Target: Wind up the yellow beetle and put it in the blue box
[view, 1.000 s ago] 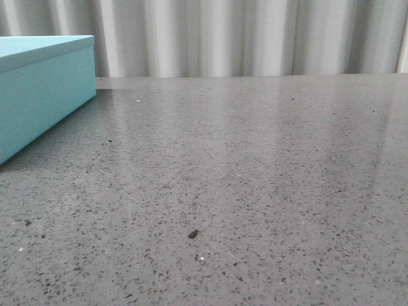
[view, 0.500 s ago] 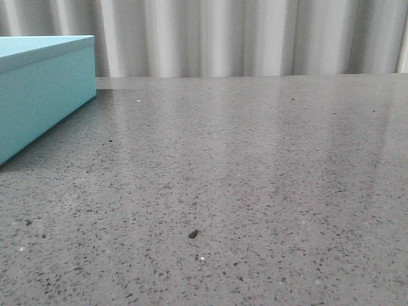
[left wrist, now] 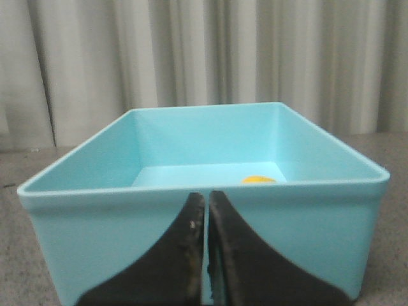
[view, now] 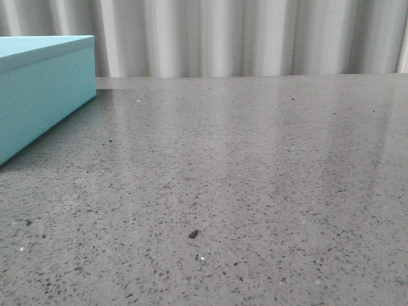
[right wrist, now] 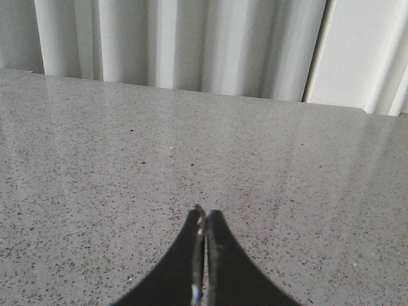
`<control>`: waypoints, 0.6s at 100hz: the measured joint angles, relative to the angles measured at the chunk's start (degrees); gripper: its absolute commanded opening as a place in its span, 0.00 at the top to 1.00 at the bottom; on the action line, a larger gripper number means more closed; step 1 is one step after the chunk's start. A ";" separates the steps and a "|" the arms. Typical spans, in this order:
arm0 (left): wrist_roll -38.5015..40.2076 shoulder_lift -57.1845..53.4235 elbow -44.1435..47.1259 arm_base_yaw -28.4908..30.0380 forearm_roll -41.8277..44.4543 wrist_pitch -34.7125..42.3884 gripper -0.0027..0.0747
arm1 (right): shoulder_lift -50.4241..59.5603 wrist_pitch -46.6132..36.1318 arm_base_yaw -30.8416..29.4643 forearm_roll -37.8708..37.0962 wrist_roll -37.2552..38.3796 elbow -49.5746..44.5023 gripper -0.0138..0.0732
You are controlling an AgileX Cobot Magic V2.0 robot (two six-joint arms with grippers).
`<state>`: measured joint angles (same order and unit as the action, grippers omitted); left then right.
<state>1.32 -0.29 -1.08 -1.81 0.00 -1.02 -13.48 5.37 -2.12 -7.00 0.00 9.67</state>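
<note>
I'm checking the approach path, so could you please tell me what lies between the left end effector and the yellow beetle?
In the left wrist view, the near wall of the blue box stands between the left end effector and the yellow beetle inside.

beetle (left wrist: pixel 258 180) in box (left wrist: pixel 191 220), box far-left on table (view: pixel 255 178)

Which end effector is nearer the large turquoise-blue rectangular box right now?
Left. The left end effector, shut, sits just outside the large turquoise-blue rectangular box's near wall. The right end effector, also shut, faces only bare grey speckled table, with no box in its view.
</note>
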 measured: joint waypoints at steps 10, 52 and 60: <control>0.67 0.00 0.98 0.14 0.44 -0.81 0.99 | 0.00 0.00 0.00 0.00 0.00 0.00 0.91; 1.03 0.00 0.98 0.14 0.67 -17.66 0.99 | 0.00 0.00 0.00 0.00 0.00 0.00 0.91; 1.03 0.00 0.98 0.14 0.67 -17.79 0.99 | 0.00 0.00 0.00 0.00 0.00 0.00 0.91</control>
<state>2.36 -0.29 -0.10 -1.67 0.67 -18.81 -13.48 5.37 -2.12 -7.00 0.00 9.67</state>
